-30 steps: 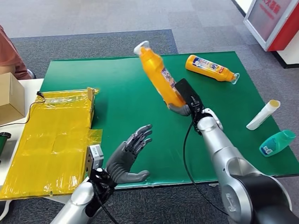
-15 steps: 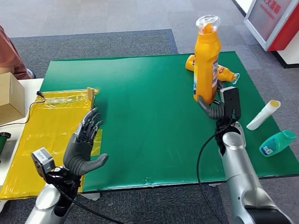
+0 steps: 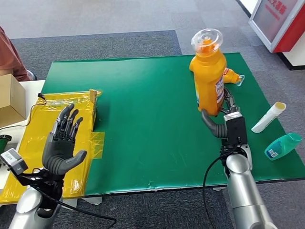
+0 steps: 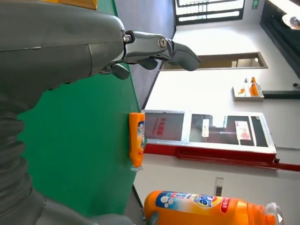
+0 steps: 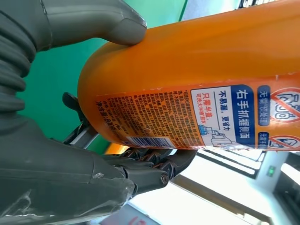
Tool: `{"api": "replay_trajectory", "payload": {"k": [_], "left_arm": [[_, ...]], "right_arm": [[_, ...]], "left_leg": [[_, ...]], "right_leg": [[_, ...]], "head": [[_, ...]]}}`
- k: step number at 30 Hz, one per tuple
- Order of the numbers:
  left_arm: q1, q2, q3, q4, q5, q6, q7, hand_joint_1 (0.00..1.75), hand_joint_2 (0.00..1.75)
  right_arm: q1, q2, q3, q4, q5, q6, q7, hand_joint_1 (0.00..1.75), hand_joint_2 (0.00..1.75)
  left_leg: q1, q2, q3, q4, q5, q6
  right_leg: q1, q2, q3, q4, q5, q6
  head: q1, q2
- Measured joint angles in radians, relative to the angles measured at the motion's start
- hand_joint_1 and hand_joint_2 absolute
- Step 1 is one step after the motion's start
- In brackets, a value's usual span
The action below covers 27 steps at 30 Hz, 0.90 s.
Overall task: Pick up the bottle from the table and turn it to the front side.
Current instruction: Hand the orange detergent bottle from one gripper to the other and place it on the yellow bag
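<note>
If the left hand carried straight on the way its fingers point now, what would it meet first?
Probably nothing soon. The left hand is open above the yellow sheet, fingers aimed up and away over the green mat. Its wrist view shows open air ahead, with the lying orange bottle off the line. Depth is uncertain.

orange bottle (image 3: 208,82) with a clear cap, blue-and-white label panel over orange small print. green mat (image 3: 151,114), yellow plastic sheet (image 3: 46,138), teal bottle (image 3: 282,145), cream tube (image 3: 268,117), dark grey hands, silver arms.
</note>
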Motion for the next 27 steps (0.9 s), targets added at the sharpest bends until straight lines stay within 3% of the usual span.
{"api": "replay_trajectory", "payload": {"k": [5, 10, 27], "left_arm": [[-0.018, 0.0, 0.004, -0.001, 0.084, -0.062, 0.023, 0.0, 1.75], [-0.086, -0.004, -0.017, 0.012, 0.163, -0.134, 0.071, 0.0, 1.75], [-0.231, -0.01, -0.255, 0.09, 0.228, -0.191, 0.115, 0.0, 1.75]], "right_arm": [[0.05, 0.027, 0.046, -0.062, 0.085, -0.051, -0.062, 1.75, 1.75], [0.065, 0.052, 0.137, -0.101, 0.167, -0.098, -0.085, 1.75, 1.75], [0.053, 0.071, 0.414, -0.182, 0.315, -0.159, -0.067, 1.75, 1.75]], "left_leg": [[0.0, 0.0, 0.0, 0.0, 0.0, 0.0], [0.001, 0.0, 0.0, 0.0, 0.0, -0.001], [0.0, 0.0, 0.0, 0.0, 0.0, -0.001]], "right_leg": [[0.0, 0.0, -0.001, 0.0, 0.0, 0.0], [0.001, 0.0, -0.001, 0.0, 0.0, -0.001], [0.0, 0.0, -0.001, 0.0, 0.0, 0.0]], "head": [[0.0, 0.0], [0.0, 0.0], [0.0, 0.0]]}}
